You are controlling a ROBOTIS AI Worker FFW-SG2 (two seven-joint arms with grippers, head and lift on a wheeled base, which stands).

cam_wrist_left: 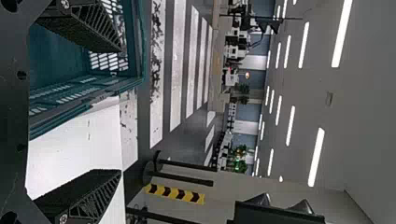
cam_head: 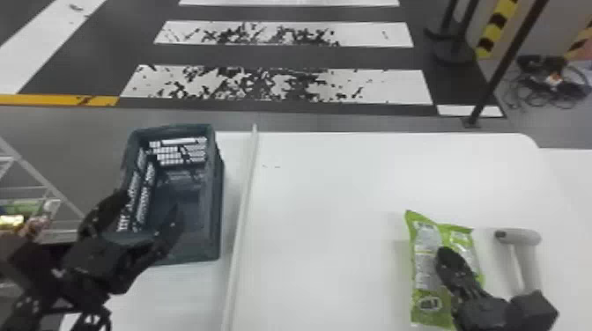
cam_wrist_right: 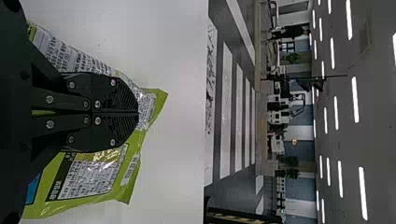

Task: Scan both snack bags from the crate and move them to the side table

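A green snack bag (cam_head: 425, 246) lies printed side up on the white table at the right, creased along its middle. Over it is my right gripper (cam_head: 449, 259), its fingers together on that crease. In the right wrist view the gripper (cam_wrist_right: 137, 113) pinches the bag (cam_wrist_right: 93, 179), which spreads out on both sides of the fingers. The dark green crate (cam_head: 216, 198) stands at the left. Above its near left part my left gripper (cam_head: 149, 202) is held with nothing between its fingers. The left wrist view has this gripper (cam_wrist_left: 121, 111) wide apart beside the crate (cam_wrist_left: 140, 46).
A grey handheld scanner (cam_head: 519, 237) lies just right of the bag. A raised pale strip (cam_head: 242, 211) runs between the crate and the main white table (cam_head: 334, 220). A wire rack (cam_head: 48, 189) stands at the far left.
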